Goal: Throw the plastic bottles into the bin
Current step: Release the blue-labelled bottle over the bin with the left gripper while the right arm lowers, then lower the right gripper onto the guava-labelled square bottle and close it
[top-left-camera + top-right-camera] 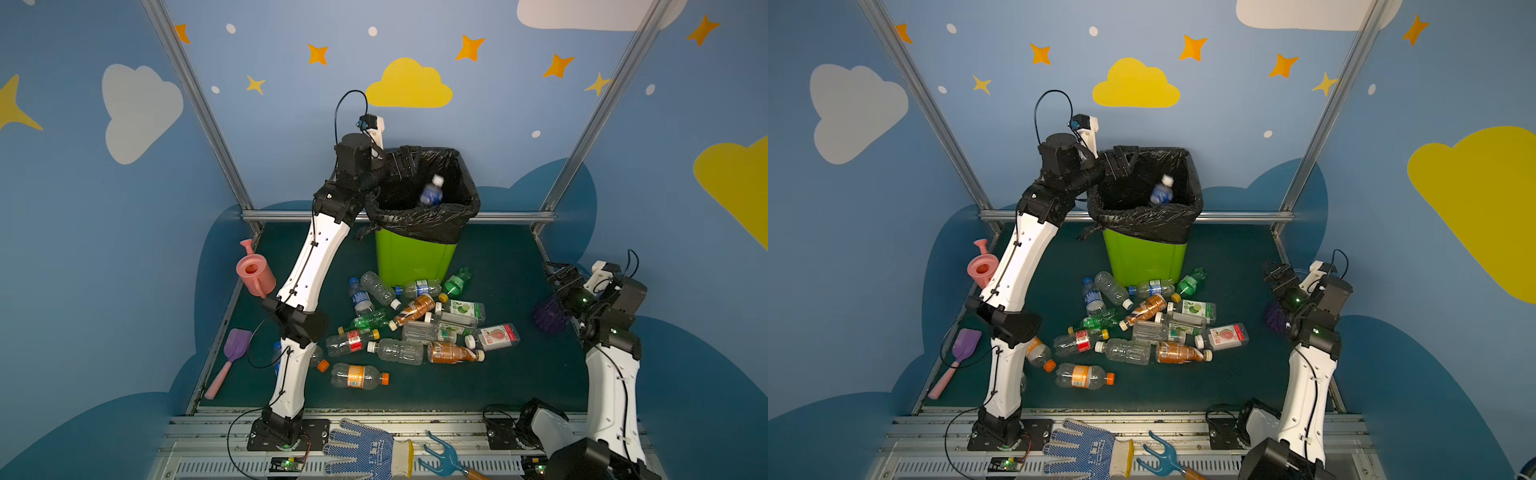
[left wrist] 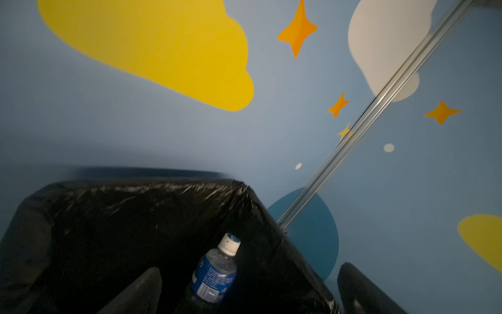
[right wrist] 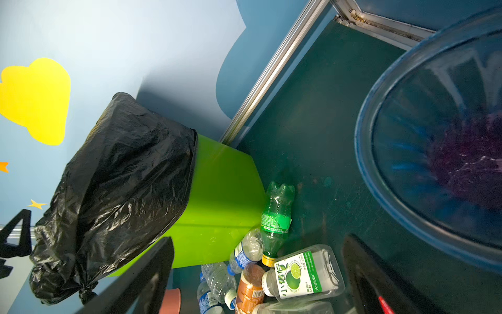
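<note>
Loosely, plastic bottles (image 1: 415, 330) litter the green mat (image 1: 498, 382) between blue walls (image 1: 291, 137)

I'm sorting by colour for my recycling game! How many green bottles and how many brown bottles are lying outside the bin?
Green bottles: 2
Brown bottles: 2
Total: 4
</note>
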Controlling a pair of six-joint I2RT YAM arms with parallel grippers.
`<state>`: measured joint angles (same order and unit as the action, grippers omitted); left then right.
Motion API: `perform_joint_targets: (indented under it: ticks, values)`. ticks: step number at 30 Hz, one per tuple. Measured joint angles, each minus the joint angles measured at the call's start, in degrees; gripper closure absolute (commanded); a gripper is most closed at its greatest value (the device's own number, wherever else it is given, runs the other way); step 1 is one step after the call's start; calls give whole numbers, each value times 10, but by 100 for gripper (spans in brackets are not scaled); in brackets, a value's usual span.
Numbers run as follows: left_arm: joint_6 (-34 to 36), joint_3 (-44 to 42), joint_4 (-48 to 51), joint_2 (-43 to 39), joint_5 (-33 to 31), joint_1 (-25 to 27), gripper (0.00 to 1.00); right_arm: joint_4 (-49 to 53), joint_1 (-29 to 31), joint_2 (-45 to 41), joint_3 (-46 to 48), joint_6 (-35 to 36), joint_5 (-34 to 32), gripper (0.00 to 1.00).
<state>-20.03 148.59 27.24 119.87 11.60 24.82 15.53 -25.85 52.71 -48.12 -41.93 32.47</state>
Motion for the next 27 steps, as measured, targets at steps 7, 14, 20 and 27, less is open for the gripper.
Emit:
perform_joint_targets:
  ticks: [7,14,20,27]
  values:
    - [62,-331,-152,-302,-57,22,0,50,5,-5,21,7,-2,4]
    - [95,-568,-209,-494,-176,10,0,133,39,1,49,9,-38,5]
    - [61,-794,-169,-555,-237,-51,0,175,108,47,73,5,-81,3]
    - [12,-949,-114,-609,-240,-127,0,209,177,89,78,-16,-145,2]
